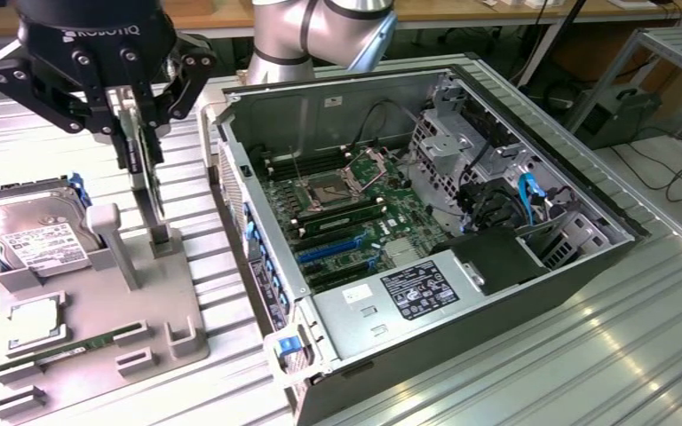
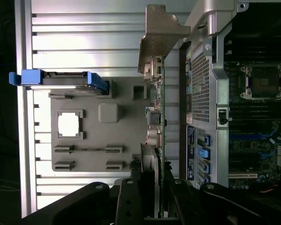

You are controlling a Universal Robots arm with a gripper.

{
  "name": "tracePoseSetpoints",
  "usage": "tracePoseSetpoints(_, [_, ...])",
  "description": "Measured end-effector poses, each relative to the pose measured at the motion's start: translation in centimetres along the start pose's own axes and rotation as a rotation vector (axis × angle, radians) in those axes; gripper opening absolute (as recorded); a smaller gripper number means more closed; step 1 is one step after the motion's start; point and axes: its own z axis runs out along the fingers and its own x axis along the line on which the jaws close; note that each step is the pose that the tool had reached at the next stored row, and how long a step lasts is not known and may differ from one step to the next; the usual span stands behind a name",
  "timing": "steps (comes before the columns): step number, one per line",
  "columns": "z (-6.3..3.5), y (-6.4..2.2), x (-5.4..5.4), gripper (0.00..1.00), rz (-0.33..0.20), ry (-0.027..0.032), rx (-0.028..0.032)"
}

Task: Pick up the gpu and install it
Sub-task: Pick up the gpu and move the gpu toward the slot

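Currently the black tool (image 1: pixel 134 133) is clamped on the gpu (image 1: pixel 146 182), its two fingers pressed against the card's flat faces. The card hangs upright and edge-on, a thin dark slab. Its lower end is at the grey upright post of the fixture plate (image 1: pixel 104 346); I cannot tell whether it has cleared the post.

The wrist view looks along the tool (image 2: pixel 154 185) and gives me what the exterior view hides: the gpu (image 2: pixel 160 117) as a narrow green-edged line of board, with its pale, dull metal bracket (image 2: pixel 161 35) bent over at the far end.

Beyond it, on the matte grey plate, a silver hard drive (image 1: pixel 27 232) sits in a blue plastic carrier, with a square processor chip (image 1: pixel 33 321) and a slim green memory stick (image 1: pixel 68 349) near the plate's front.

To the exterior view's right lies the open computer case (image 1: pixel 317 106), sheet steel, with its green motherboard (image 1: pixel 341 213) exposed. Everything rests on a ribbed aluminium worktop (image 1: pixel 625 355).
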Motion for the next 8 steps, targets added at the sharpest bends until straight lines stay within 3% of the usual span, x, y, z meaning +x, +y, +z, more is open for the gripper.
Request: tracePoseSetpoints(8, [0.01,0.01,-1.01,0.27,0.0,0.0,0.0])
